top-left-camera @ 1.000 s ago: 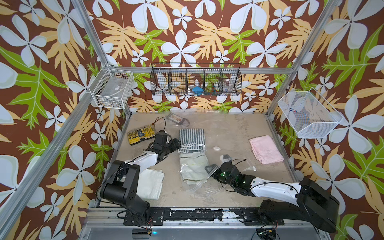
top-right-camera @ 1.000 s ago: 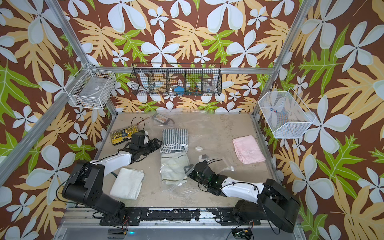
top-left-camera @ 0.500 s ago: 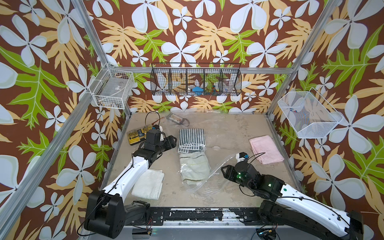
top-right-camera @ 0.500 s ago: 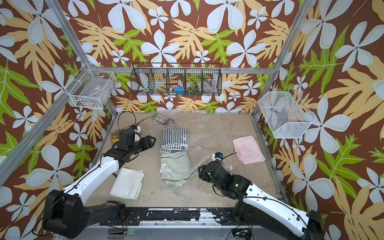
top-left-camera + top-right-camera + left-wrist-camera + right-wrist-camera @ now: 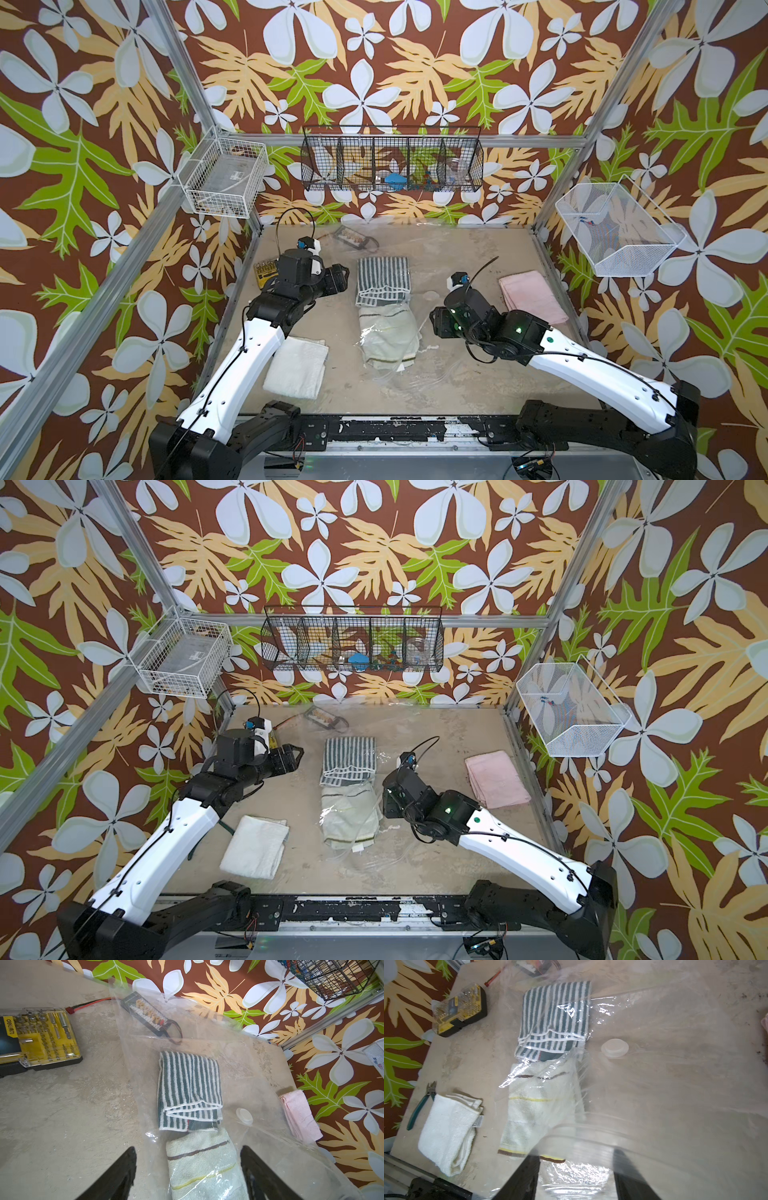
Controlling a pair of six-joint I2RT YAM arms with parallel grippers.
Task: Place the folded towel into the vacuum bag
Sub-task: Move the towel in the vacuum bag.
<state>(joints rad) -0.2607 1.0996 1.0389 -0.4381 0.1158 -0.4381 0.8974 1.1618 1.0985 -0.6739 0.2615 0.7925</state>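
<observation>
The vacuum bag (image 5: 419, 376) (image 5: 249, 1068) (image 5: 675, 1084) lies flat on the table's middle, with its round valve (image 5: 614, 1048) facing up. Inside it are a dark striped towel (image 5: 383, 276) (image 5: 187, 1084) and a pale green folded towel (image 5: 388, 336) (image 5: 199, 1159) (image 5: 537, 1109). The green towel's near end sits at the bag's mouth. My left gripper (image 5: 338, 278) (image 5: 188, 1159) hangs open to the left of the striped towel, holding nothing. My right gripper (image 5: 434, 326) (image 5: 577, 1174) stands open right of the green towel. The bag's zip edge and film drape across its fingers.
A white folded towel (image 5: 295, 365) (image 5: 446, 1130) lies front left with cutters (image 5: 421, 1103) beside it. A pink towel (image 5: 532, 295) lies right. A yellow bit set (image 5: 41, 1036) and a connector board (image 5: 147, 1015) sit at the back left. Wire baskets (image 5: 392, 164) (image 5: 615, 232) hang on the walls.
Both arms have risen from lying low over the table. The bag film that stood up beside the right gripper half a second ago now lies lower.
</observation>
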